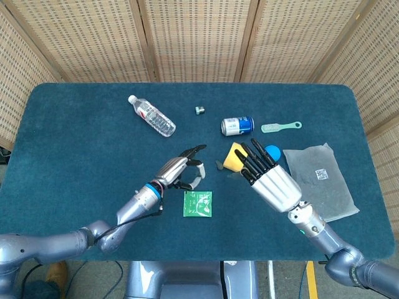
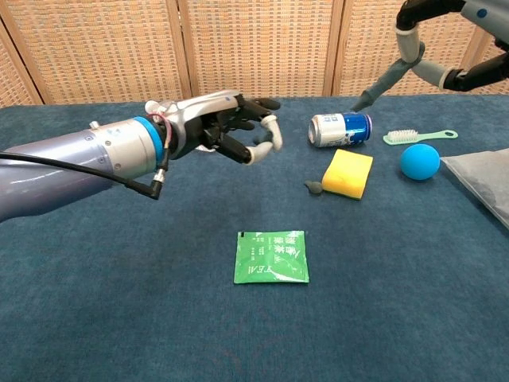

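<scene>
My left hand (image 1: 181,171) (image 2: 231,127) hovers over the blue table (image 1: 75,143), fingers pinching a small grey piece. A green tea packet (image 1: 197,204) (image 2: 271,257) lies flat just in front of it. My right hand (image 1: 272,184) (image 2: 477,12) is raised at the right and pinches a long grey-green strip (image 2: 390,76). The strip hangs down toward a blue drink can (image 1: 237,125) (image 2: 340,129) lying on its side. A yellow sponge (image 1: 234,156) (image 2: 347,173) sits under the right hand's fingers, with a small grey bit (image 2: 312,188) at its left edge.
A blue ball (image 1: 272,151) (image 2: 419,161) and a green brush (image 1: 280,126) (image 2: 419,137) lie right of the can. A grey plastic bag (image 1: 319,180) (image 2: 481,179) lies at the right edge. A water bottle (image 1: 151,116) and a small grey object (image 1: 199,110) lie further back.
</scene>
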Tool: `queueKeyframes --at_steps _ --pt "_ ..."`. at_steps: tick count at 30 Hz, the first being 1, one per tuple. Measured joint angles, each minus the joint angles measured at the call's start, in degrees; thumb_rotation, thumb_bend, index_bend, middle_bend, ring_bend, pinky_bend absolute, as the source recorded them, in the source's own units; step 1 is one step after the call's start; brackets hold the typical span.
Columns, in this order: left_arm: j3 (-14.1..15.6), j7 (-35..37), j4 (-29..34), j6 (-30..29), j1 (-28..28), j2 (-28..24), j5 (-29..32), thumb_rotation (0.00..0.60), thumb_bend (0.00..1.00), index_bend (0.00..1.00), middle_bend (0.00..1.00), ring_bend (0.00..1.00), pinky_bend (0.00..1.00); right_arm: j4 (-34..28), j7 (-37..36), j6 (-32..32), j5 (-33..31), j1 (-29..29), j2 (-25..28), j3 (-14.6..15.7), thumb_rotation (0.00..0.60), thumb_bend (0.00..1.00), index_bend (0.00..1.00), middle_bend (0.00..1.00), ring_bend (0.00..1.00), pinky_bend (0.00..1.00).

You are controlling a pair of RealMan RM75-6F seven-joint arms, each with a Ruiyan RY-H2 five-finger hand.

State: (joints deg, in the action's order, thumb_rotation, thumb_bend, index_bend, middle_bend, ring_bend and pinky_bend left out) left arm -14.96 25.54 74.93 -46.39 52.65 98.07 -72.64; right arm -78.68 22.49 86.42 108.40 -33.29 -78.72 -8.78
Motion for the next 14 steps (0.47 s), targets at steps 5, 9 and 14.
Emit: queueKeyframes --at_steps 5,9,14 --pt "1.4 1.7 -2.4 -0.5 -3.0 -4.0 0.1 0.600 0.53 0.82 0.00 0.00 0.00 1.6 -0.4 0.4 -1.3 0.8 0.2 0.0 0.600 0.80 0.72 0.30 0.00 0.00" --pt "2.5 2.4 -4.7 -1.3 -5.3 -7.6 -0.3 0.600 0.53 0.83 0.00 0.00 0.00 2.6 -1.1 0.8 -2.0 1.5 0.1 0.5 0.600 0.80 0.72 0.30 0.00 0.00" --pt "3.9 -0.5 -6.5 -2.7 -7.5 -12.3 -0.8 0.600 0.53 0.83 0.00 0.00 0.00 2.8 -1.3 0.6 -2.3 1.9 -0.6 1.3 0.600 0.80 0.72 0.30 0.00 0.00"
